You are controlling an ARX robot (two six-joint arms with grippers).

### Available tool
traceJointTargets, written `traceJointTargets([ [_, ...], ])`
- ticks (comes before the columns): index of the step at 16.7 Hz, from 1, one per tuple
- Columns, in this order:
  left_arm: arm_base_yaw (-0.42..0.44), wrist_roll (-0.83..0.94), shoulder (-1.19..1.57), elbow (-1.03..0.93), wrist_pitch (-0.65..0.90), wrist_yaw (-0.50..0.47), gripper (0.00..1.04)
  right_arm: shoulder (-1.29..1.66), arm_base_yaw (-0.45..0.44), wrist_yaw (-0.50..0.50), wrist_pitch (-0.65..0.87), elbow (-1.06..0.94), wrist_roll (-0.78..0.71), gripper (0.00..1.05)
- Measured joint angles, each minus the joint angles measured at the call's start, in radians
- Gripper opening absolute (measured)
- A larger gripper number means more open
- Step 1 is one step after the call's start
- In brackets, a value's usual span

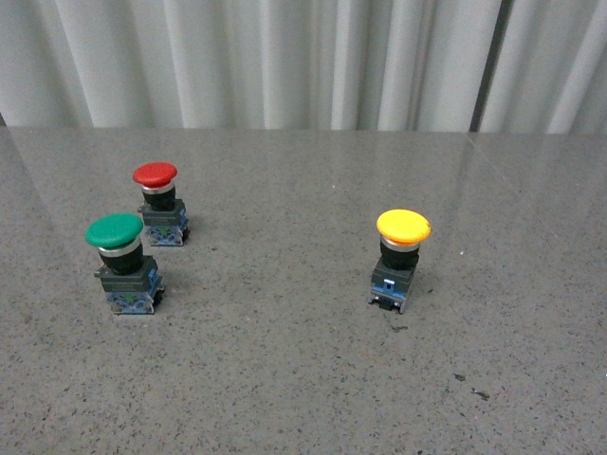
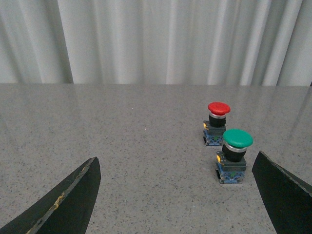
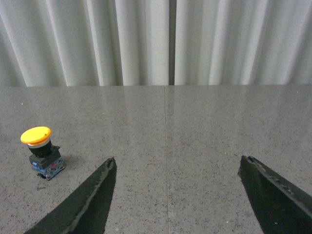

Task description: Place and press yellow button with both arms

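The yellow button [image 1: 403, 227] stands upright on the grey table [image 1: 303, 379], right of centre, its round orange-yellow cap over a black collar and blue-grey base; well apart to the left stand the green button [image 1: 115, 232] and red button [image 1: 155, 174]; the left gripper [image 2: 175, 195] and right gripper [image 3: 178, 195] gape wide, holding nothing.

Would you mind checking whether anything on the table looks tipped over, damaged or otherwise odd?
Nothing serious. The yellow button, green button and red button all stand upright and look intact. The yellow one leans slightly, and a few small dark specks lie on the table near it.
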Motion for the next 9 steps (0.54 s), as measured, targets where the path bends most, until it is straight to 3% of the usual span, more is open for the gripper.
traceJointTargets([
  [2,0.0,0.0,0.0,0.0,0.0,0.0,0.98,0.0,0.0,0.0,0.0,0.0,0.0,0.97],
  [9,0.0,0.0,0.0,0.0,0.0,0.0,0.98,0.0,0.0,0.0,0.0,0.0,0.0,0.98],
])
